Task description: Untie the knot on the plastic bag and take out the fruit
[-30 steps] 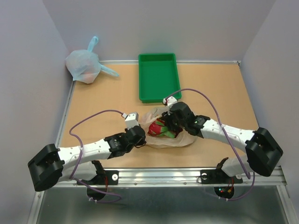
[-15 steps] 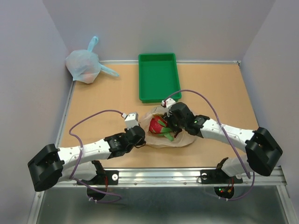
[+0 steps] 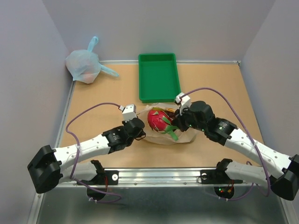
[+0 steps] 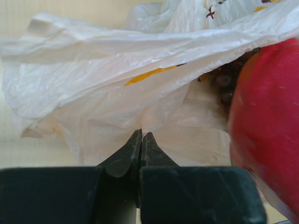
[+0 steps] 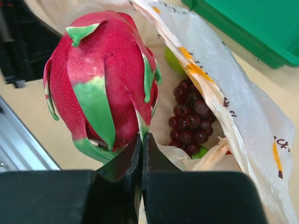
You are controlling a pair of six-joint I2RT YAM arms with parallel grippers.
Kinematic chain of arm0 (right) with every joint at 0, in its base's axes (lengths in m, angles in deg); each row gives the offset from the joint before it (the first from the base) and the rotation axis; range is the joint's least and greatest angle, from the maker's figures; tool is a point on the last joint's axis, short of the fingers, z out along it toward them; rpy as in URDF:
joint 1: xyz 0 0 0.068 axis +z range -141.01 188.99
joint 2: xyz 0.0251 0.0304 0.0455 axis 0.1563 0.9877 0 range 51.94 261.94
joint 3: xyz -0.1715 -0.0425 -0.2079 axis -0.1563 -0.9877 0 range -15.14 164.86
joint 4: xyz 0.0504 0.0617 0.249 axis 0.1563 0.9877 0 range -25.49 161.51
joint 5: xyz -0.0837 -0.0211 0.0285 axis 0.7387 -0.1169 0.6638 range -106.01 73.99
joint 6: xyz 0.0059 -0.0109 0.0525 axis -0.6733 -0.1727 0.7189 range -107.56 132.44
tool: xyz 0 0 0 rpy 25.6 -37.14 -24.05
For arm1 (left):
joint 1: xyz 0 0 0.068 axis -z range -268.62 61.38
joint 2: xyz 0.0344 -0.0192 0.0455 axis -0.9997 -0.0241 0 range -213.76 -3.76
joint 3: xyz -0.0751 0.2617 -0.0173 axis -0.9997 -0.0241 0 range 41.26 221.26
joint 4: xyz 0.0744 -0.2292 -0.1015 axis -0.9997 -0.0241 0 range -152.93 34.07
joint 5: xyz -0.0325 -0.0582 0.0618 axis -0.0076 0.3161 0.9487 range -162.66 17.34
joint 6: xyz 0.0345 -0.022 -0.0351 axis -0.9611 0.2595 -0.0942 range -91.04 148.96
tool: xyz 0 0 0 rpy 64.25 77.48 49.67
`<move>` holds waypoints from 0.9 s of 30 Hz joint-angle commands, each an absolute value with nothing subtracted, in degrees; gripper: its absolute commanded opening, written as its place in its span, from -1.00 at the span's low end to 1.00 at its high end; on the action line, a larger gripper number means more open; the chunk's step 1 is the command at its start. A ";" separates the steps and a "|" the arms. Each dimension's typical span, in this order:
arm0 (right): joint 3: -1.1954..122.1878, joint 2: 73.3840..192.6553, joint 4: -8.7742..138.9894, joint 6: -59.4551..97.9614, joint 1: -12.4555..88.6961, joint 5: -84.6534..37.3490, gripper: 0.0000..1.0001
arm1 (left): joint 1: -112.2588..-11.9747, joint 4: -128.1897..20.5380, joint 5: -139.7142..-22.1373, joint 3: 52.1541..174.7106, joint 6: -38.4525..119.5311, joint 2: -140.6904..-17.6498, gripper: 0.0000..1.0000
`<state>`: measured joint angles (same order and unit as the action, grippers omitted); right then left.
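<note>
One bag (image 4: 84, 102), one dragon fruit (image 5: 103, 79)

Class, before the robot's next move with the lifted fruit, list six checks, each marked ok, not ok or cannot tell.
1. Grasp: right claw shut on the red dragon fruit with green scales: ok.
2. Grip secure: cannot tell; only a scale looks pinched.
3. Dragon fruit raised out of the white translucent plastic bag: ok.
4. Bag held: left claw shut on its film: ok.
5. Floor of the green plastic tray bare: ok.
6. All fruit out: not ok; dark purple grapes lie inside the bag.
</note>
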<state>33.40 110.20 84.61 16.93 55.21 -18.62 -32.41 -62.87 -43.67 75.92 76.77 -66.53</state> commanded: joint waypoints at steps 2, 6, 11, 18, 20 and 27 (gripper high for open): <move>45.14 106.87 81.65 17.89 55.49 -26.27 -0.99 | -34.38 -64.28 -42.34 77.57 74.58 -66.34 -0.83; 50.07 107.30 81.65 18.50 55.57 -24.91 -0.99 | -34.83 -63.93 -44.18 76.95 73.87 -65.55 -0.83; 56.92 112.31 81.65 19.12 55.57 -6.04 -0.99 | -34.83 -63.58 -46.90 75.55 72.64 -64.41 -0.83; 70.71 128.71 81.04 10.44 53.82 9.19 -0.99 | -34.83 -62.61 -51.74 72.82 71.59 -62.39 -0.83; 75.64 132.87 80.34 9.98 49.35 8.87 -0.99 | -34.83 -62.78 -52.36 73.16 69.57 -62.47 -0.82; 85.83 152.46 71.90 16.22 36.16 -1.87 -0.99 | -35.00 -62.52 -52.97 74.49 65.35 -63.00 -0.82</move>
<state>78.01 146.94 81.96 13.83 40.98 -0.53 -34.73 -63.48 -52.11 73.43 68.68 -63.58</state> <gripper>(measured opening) 0.031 0.092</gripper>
